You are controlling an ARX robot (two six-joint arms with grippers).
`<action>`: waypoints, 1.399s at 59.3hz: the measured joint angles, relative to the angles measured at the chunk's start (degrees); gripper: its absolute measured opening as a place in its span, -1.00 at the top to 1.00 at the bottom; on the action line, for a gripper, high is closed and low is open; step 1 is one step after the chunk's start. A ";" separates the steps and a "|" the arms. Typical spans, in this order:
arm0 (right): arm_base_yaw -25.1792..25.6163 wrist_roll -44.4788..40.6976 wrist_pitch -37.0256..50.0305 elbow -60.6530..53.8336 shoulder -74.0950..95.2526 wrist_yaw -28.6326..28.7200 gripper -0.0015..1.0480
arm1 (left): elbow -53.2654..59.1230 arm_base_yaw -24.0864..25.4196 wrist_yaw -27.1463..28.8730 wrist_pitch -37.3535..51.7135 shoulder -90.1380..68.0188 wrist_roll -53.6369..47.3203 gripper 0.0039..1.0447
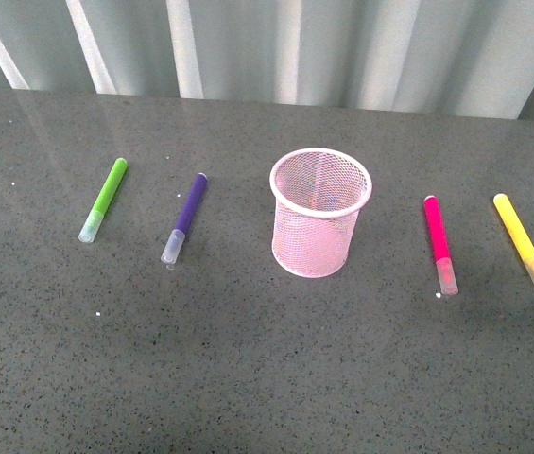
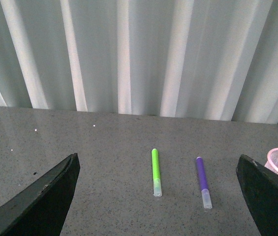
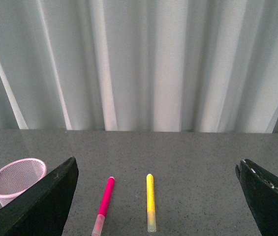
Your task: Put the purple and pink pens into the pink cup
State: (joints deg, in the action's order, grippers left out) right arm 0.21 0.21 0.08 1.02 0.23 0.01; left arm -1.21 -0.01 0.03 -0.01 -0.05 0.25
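From the front we see the cup (image 1: pixel 312 241) upright, with the purple pen (image 1: pixel 189 213) lying at its 9 o'clock and the pink pen (image 1: pixel 437 236) at its 3 o'clock, both clear of it. The left wrist view shows our left gripper (image 2: pixel 157 160) wide open and empty. The right wrist view shows the right gripper (image 3: pixel 156 162) likewise spread, holding nothing.

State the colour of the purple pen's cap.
Translucent clear cap on the purple pen; the front view shows it best.
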 joint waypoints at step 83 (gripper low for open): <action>0.00 0.00 0.00 0.00 0.00 0.00 -0.86 | -22.91 -5.42 1.40 -4.59 -37.38 1.53 -0.88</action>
State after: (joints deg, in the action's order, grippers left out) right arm 0.21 0.21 0.08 1.02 0.23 0.01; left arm -24.12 -5.43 1.43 -4.60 -37.43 1.78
